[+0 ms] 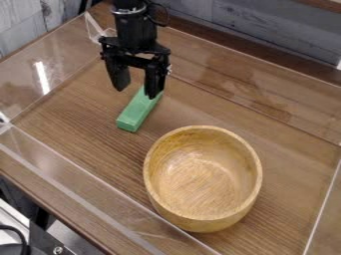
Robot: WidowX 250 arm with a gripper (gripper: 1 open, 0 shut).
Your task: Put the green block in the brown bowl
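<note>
my gripper wide open, one green block beneath and between my fingers, one brown bowl beyond it, one wooden table below me

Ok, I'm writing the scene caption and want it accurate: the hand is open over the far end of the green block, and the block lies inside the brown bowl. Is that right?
Not quite: the camera view shows the green block on the table, outside the brown bowl. The hand is indeed open over the block's far end.
</note>
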